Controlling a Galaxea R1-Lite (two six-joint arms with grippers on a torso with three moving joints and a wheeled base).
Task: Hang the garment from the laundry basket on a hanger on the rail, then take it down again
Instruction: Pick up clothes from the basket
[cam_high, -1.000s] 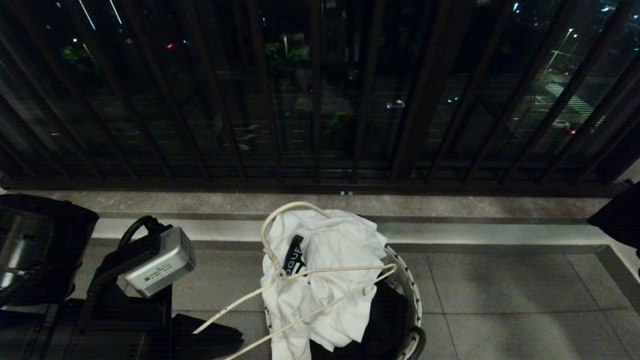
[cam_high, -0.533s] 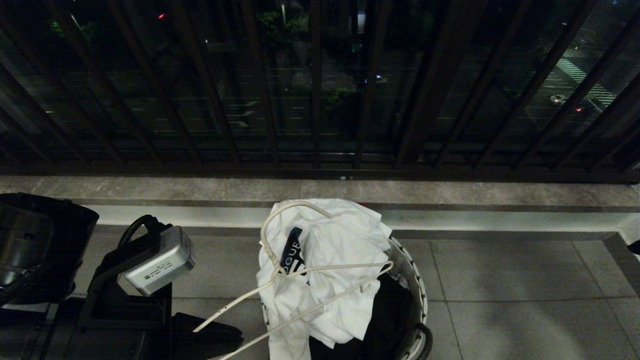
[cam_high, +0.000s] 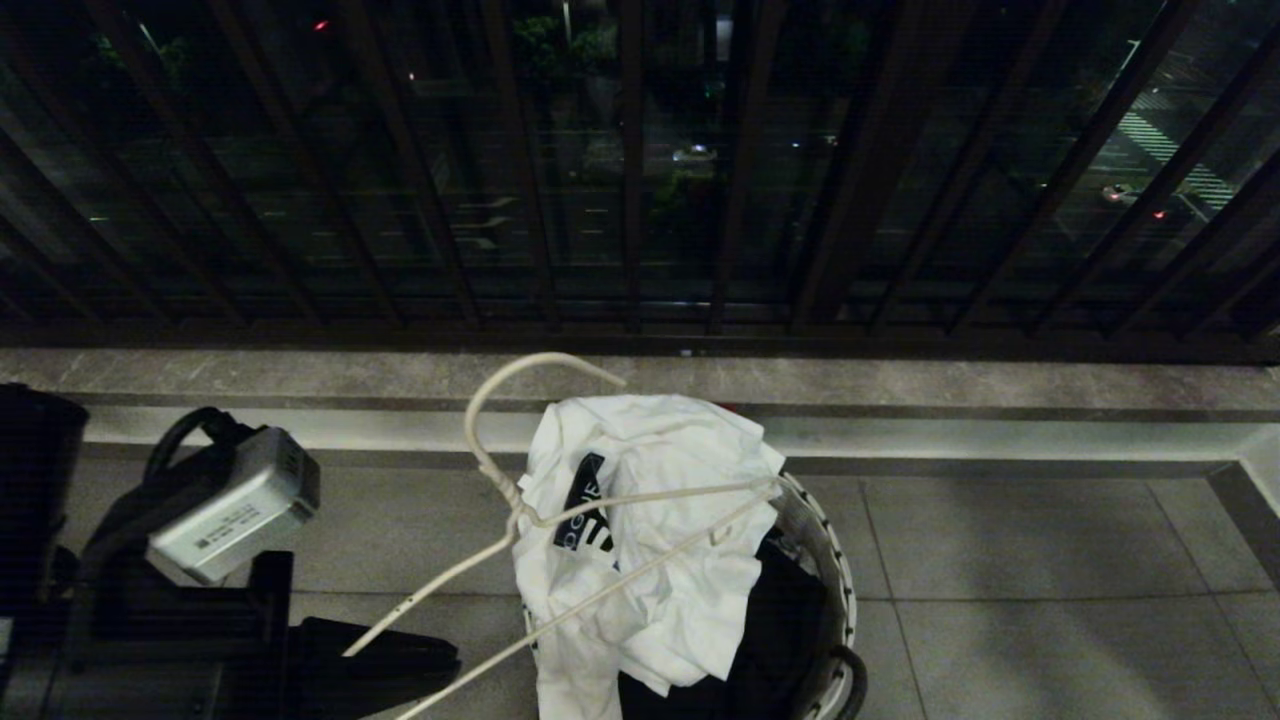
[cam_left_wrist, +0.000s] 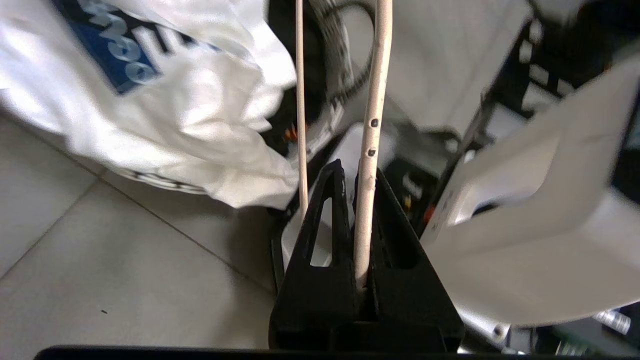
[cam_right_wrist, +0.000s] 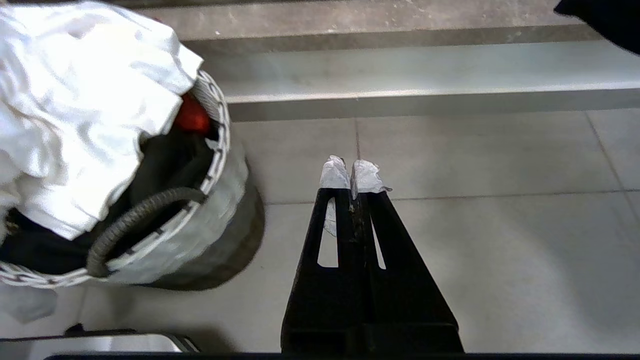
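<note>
Garment (cam_high: 660, 540) heaped on laundry basket (cam_high: 835, 590); left fingers (cam_left_wrist: 340, 200) clamp hanger (cam_high: 560, 540).

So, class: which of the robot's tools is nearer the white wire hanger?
Left. The left tool is shut on the hanger itself, gripping one wire. The right tool hangs shut and empty over floor tiles beside the laundry basket.

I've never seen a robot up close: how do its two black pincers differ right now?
The left pincer is shut on the thin white wire hanger, beside the white T-shirt. The right pincer is shut on nothing, over bare floor tiles beside the round laundry basket. Both are black and closed.
</note>
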